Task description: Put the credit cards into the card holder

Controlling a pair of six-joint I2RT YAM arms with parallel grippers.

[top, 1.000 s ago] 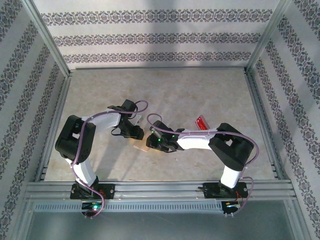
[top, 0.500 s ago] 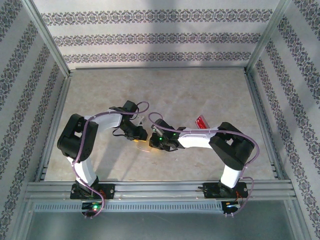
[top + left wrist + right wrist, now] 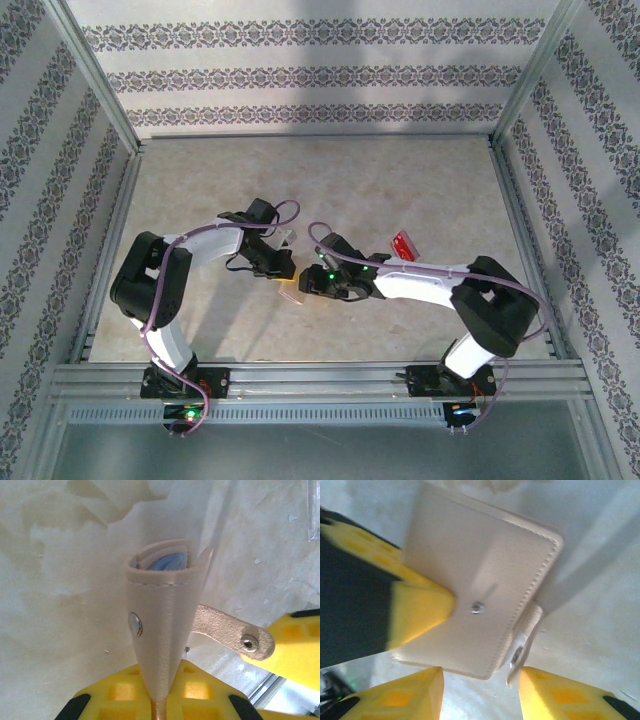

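Observation:
The tan card holder (image 3: 165, 605) stands on edge, folded, with my left gripper (image 3: 160, 680) shut on its lower fold. Grey-blue pockets show at its top opening. Its snap tab (image 3: 230, 632) hangs loose toward the right. In the right wrist view the card holder (image 3: 480, 580) shows its flat side, with a left finger (image 3: 420, 605) on it. My right gripper (image 3: 480, 674) is open just under the holder's lower corner and tab (image 3: 525, 630). From above, both grippers meet at the holder (image 3: 290, 291). The red card (image 3: 403, 246) lies beside the right forearm. A clear card's edge (image 3: 314, 510) shows on the table.
The pale marbled table (image 3: 330, 180) is fenced by metal rails (image 3: 520, 220) and patterned walls. A yellow right finger (image 3: 300, 645) sits close beside the snap tab. Open floor lies behind both arms.
The right arm has drawn back slightly to the right, its elbow swinging right and lower. The left gripper has shifted slightly right with the holder, so the two grippers now stand closer.

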